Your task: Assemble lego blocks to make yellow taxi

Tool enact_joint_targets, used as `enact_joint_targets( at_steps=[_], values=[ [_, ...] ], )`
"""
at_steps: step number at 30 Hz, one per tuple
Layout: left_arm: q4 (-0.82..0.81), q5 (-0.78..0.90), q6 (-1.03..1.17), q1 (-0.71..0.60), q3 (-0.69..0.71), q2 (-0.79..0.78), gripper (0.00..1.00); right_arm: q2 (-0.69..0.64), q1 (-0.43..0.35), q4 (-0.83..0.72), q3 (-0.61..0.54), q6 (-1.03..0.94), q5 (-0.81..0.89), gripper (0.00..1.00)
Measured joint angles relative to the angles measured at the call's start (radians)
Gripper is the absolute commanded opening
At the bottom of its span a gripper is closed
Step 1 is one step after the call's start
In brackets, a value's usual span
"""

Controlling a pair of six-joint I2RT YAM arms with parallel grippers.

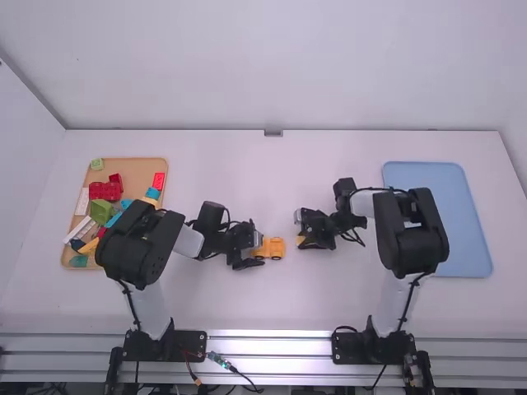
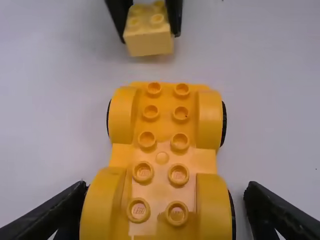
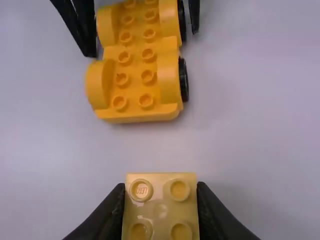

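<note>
Yellow chassis (image 2: pixel 162 172) points lengthwise toward the block (image 3: pixel 160 209) in the right hand (image 1: pixel 301 239).

Yellow chassis (image 2: pixel 162 157) stands upright near paler block (image 3: pixel 160 209).

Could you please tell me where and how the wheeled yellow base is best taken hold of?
I'd grip across the two wheel arches nearer the left claw, coming from above with one finger on each side. The base sits upright on its wheels, is longer than wide, and those arches form broad, opposite flanks. That should leave its studs free for the small block.
</note>
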Motion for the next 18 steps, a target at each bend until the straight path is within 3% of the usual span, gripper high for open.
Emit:
enact_joint_targets(
  at_steps=[18],
  values=[
    [0.041,0.068,0.014,0.000,0.052,0.079,0.74,-0.075,0.126,0.054,0.003,0.132,0.000,0.08]
  ],
)
